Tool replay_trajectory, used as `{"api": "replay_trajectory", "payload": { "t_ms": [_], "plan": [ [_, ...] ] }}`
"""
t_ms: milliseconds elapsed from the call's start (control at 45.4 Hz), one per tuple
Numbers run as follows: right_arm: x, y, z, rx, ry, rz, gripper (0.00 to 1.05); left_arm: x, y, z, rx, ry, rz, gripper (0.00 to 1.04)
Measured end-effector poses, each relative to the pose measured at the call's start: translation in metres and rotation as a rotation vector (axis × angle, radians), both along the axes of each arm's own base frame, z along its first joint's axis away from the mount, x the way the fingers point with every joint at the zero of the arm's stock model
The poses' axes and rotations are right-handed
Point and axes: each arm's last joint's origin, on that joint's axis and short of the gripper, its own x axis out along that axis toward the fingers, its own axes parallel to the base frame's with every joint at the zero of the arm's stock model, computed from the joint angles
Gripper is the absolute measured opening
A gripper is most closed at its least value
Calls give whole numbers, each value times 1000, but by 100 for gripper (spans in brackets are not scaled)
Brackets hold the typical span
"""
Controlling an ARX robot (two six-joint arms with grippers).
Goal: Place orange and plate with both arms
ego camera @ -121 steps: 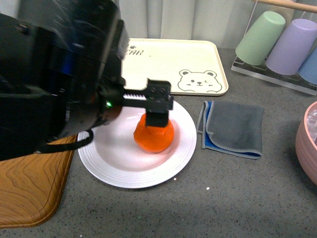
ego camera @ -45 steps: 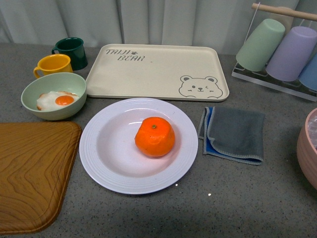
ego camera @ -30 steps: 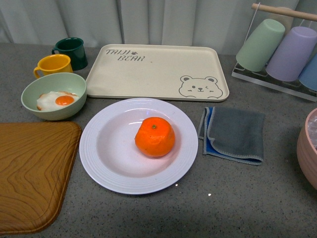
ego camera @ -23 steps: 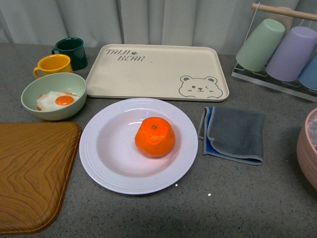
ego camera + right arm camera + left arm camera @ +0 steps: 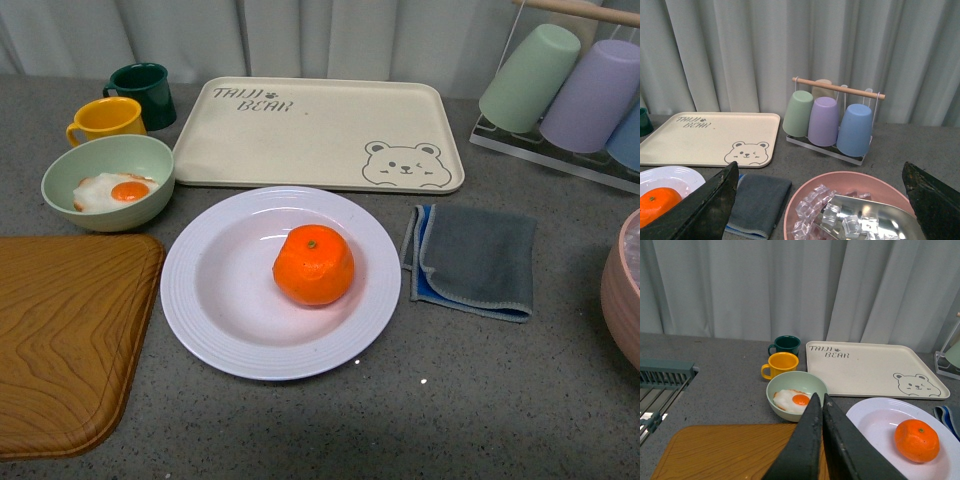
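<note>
The orange (image 5: 313,264) is sitting in the well of the white plate (image 5: 205,300), a touch right of centre, green stem dot facing up. The plate's flat on the grey counter (image 5: 480,400), with the wooden tray (image 5: 60,340) just to its left, the folded grey cloth (image 5: 478,258) just to its right, and the cream bear tray (image 5: 310,130) just past its far rim. Off to the far left there's the pale green bowl (image 5: 110,218) with a fried egg (image 5: 112,191) in it, then the yellow mug (image 5: 105,118) and the dark green mug (image 5: 142,90) behind it. Neither arm shows in the front view. On the left wrist cam, the left gripper (image 5: 821,396) has its two fingers pressed tight together with nothing between them, nowhere near the orange. The right gripper (image 5: 819,167) is spread wide and empty, over the pink bowl (image 5: 865,181) holding ice cubes (image 5: 815,210) and a metal scoop (image 5: 865,215), with the cup rack (image 5: 840,89) beyond.
</note>
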Motion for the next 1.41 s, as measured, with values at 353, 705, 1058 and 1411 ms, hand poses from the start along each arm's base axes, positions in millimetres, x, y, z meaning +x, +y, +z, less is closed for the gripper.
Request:
{"api": "replay_trajectory", "payload": {
  "t_ms": [353,705,1058,1411],
  "plan": [
    [51,20,18,-78,59,61,95,0,0,0,1,-1,0,68],
    [147,71,-40,397,721,410,95,0,0,0,3,-1,0,98],
    [187,89,-78,617,961,449,95,0,0,0,3,-1,0,98],
    [212,119,-118,747,1122,395,95,0,0,0,3,-1,0,98]
  ]
}}
